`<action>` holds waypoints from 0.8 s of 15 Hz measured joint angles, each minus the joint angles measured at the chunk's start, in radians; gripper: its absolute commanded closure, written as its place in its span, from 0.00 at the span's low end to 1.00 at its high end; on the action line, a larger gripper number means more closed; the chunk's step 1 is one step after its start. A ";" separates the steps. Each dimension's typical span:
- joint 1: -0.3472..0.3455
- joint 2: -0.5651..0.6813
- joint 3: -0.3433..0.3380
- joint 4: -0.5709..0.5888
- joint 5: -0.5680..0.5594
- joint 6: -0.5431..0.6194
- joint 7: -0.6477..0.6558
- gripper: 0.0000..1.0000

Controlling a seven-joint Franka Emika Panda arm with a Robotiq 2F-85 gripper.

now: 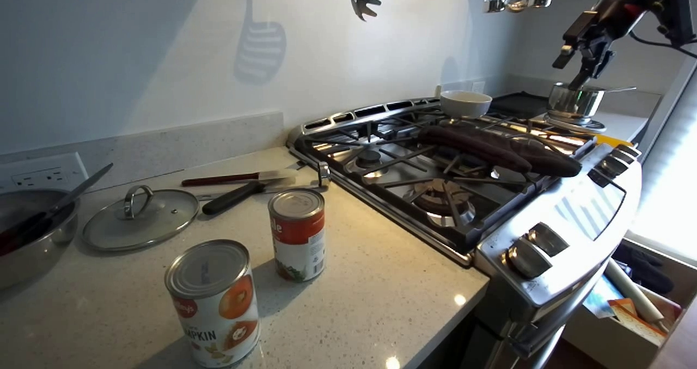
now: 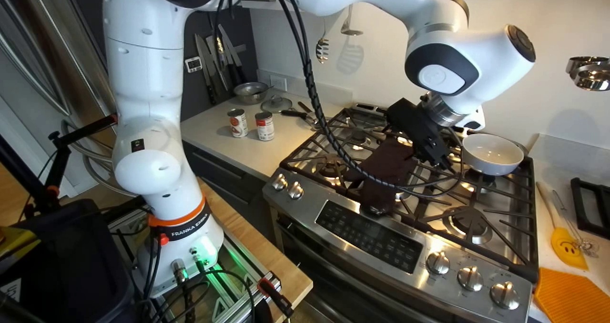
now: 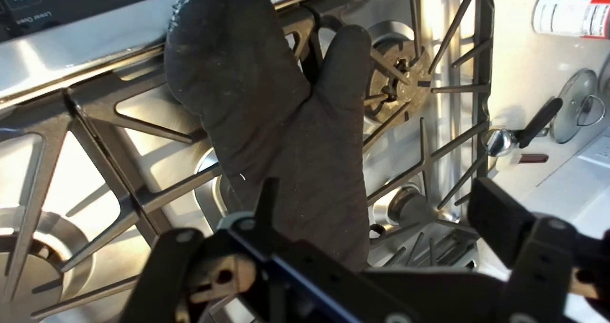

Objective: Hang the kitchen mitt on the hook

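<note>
The dark oven mitt (image 3: 286, 118) lies across the burner grates (image 3: 95, 94) — above the gas cooktop (image 3: 147, 105) hangs the tool (image 3: 376, 192), jaws spread wide.

1. Big can (image 1: 213, 303): I can read "MPKIN" in dark capitals, the start of the word lost round the curve; a red badge above it ends in "y's".
2. Red can (image 1: 297, 234): "le", white on red, with a barcode lower down.
3. Oven panel (image 3: 90, 4): "Start", "Bake" and "Lower Oven", upside down as seen from the wrist; the green lit strokes are cut off.
4. Arm base (image 2: 183, 247): "FRANKA EMIKA", pale letters on black.
5. Spatula (image 2: 568, 251): a smiley face on yellow.
6. Bin (image 2: 90, 247): a pale label I can't make out.
7. Timer (image 2: 193, 64): digits too small to read.
</note>
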 measured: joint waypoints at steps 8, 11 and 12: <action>-0.123 0.178 0.125 0.172 -0.038 -0.049 -0.009 0.00; -0.128 0.177 0.131 0.180 -0.038 -0.051 -0.009 0.00; -0.136 0.177 0.143 0.182 -0.040 -0.049 -0.009 0.00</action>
